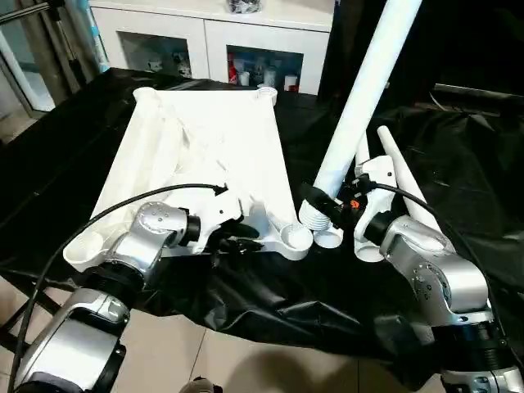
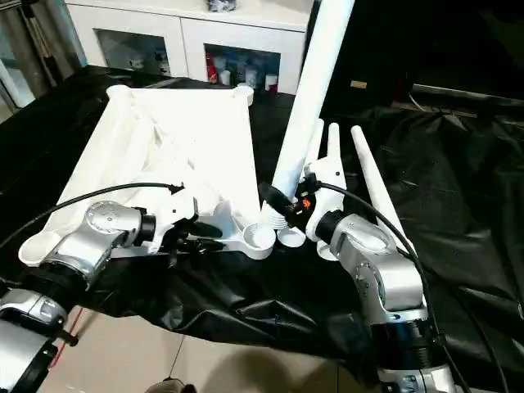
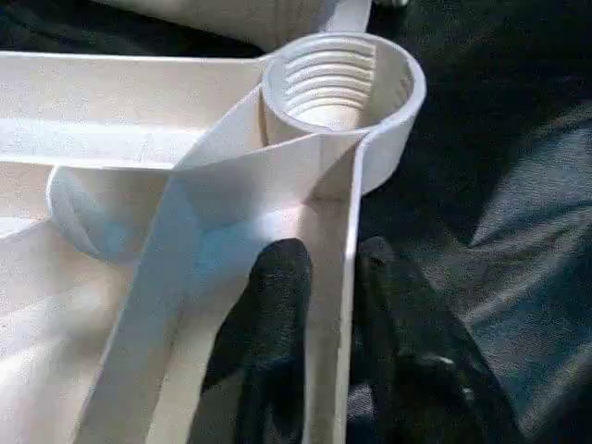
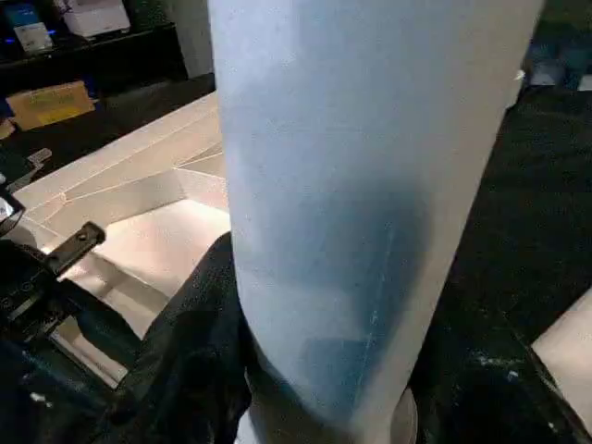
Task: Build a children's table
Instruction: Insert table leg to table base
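The white table top (image 1: 205, 139) lies underside up on a black cloth, its ribs showing. My left gripper (image 3: 328, 305) is shut on the rim wall of the top's near edge, one finger (image 3: 268, 314) inside and one outside, close to the threaded corner socket (image 3: 338, 79). My right gripper (image 1: 327, 205) is shut on a white tube leg (image 1: 364, 90), held nearly upright and leaning away. Its threaded lower end (image 1: 313, 217) hangs just right of that near right socket (image 1: 295, 238). Several more white legs (image 1: 401, 176) lie on the cloth to the right.
A black cloth (image 1: 458, 164) covers the work table, hanging over the near edge above the tiled floor (image 1: 229, 360). A white cabinet with glass doors (image 1: 205, 37) stands behind. A black cable (image 1: 90, 221) loops over my left forearm.
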Motion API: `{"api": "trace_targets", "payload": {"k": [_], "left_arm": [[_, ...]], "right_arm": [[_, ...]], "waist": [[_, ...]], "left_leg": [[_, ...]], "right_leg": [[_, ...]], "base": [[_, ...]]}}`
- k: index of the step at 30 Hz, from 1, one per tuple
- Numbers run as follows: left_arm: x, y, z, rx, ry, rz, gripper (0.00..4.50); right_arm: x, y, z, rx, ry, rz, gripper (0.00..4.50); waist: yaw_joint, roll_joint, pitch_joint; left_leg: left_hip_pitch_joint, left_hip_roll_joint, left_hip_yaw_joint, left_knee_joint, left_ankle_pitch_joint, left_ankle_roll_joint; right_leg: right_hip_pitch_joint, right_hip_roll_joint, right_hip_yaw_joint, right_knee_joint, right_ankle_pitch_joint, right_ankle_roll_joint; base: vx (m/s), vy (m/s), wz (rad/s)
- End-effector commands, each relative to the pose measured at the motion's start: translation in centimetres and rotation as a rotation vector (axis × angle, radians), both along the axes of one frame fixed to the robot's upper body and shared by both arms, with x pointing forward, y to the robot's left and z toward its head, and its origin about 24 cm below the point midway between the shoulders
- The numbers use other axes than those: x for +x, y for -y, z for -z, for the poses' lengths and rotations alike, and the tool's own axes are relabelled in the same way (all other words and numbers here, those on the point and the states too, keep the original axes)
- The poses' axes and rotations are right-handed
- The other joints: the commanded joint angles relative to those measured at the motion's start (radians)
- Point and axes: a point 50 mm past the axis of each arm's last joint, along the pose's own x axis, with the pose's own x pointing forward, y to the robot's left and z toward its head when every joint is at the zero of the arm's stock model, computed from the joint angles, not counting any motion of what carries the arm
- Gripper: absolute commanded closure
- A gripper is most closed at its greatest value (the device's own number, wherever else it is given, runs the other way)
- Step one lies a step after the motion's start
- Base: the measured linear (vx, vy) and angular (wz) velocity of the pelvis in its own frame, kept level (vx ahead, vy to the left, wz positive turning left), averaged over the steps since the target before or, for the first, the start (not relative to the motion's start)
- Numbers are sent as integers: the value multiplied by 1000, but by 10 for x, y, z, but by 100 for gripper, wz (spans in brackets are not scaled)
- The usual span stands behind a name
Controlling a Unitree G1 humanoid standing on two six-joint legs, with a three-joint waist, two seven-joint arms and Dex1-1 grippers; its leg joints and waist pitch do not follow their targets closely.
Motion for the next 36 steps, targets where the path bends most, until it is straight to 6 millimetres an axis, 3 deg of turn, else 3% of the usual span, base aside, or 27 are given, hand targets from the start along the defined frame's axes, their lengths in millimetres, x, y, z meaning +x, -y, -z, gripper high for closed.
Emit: {"api": "trace_targets", "payload": {"k": [1, 5, 11, 16, 22, 23, 24, 25, 27, 28, 30, 32, 36], "left_arm": [[-2, -3, 4, 51, -28, 18, 380], [-1, -6, 4, 53, -34, 17, 391], [-3, -8, 5, 54, -53, 24, 446], [-4, -7, 7, 59, -63, 18, 450], [-7, -3, 12, 34, -55, -4, 450], [-8, -1, 13, 27, -55, -6, 450], [-9, 1, 13, 22, -51, -5, 450], [-9, 2, 13, 20, -48, -5, 450], [-9, 3, 13, 14, -41, -10, 450], [-9, 3, 13, 14, -36, -12, 450], [-8, 3, 12, 15, -30, -15, 450], [-8, 3, 12, 12, -23, -16, 450], [-9, 4, 9, 3, -21, -7, 450]], "right_arm": [[0, 0, -6, -5, 18, -11, 261], [0, 0, -6, -9, 17, -26, 261], [0, -3, 0, -30, -24, -82, 261], [2, -7, 3, -33, -48, -138, 261], [6, -14, 7, -65, -71, -191, 261], [6, -15, 9, -73, -84, -202, 261], [6, -16, 12, -81, -94, -213, 261], [6, -17, 13, -84, -98, -215, 261], [7, -17, 15, -95, -113, -217, 261], [7, -17, 16, -100, -121, -222, 261], [8, -16, 16, -107, -126, -229, 261], [8, -15, 16, -107, -124, -230, 261], [11, -14, 18, -98, -120, -223, 261]], "waist": [[2, 1, -72], [2, -1, -71], [1, -8, -70], [-1, -1, -72], [1, -2, -71], [-1, -3, -71], [-1, -16, -70], [1, -11, -71], [1, -14, -70], [0, -21, -70], [1, -16, -69], [1, -22, -69], [-1, -19, -69]], "left_leg": [[24, 52, -18, -68, -180, -10], [25, 51, -17, -68, -180, -5], [22, 53, -17, -69, -174, -1], [22, 52, -16, -66, -164, 7], [25, 55, -16, -67, -180, 2], [24, 55, -17, -67, -179, 2], [24, 55, -15, -68, -174, 7], [24, 55, -16, -67, -169, 8], [22, 53, -14, -66, -159, 14], [21, 54, -13, -67, -156, 17], [23, 54, -14, -67, -158, 17], [23, 55, -13, -67, -164, 16], [22, 55, -14, -68, -171, 12]], "right_leg": [[39, -89, 48, -81, -47, -225], [39, -89, 47, -83, -57, -226], [41, -90, 48, -83, -82, -220], [40, -89, 47, -80, -35, -237], [38, -90, 47, -81, -53, -243], [40, -91, 47, -80, -53, -243], [40, -90, 46, -81, -56, -242], [40, -92, 46, -79, -56, -244], [40, -91, 47, -82, -66, -235], [40, -90, 47, -83, -68, -230], [37, -90, 47, -82, -75, -224], [37, -91, 48, -84, -87, -219], [36, -91, 46, -84, -100, -221]], "base": [[0, 0, 0], [0, 0, 0], [0, 0, 0], [0, 0, 0], [0, 0, 0], [0, 0, 0], [0, 0, 0], [0, 0, 0], [0, 0, 0], [0, 0, 0], [0, 0, 0], [0, 0, 0], [0, 0, 0]]}}
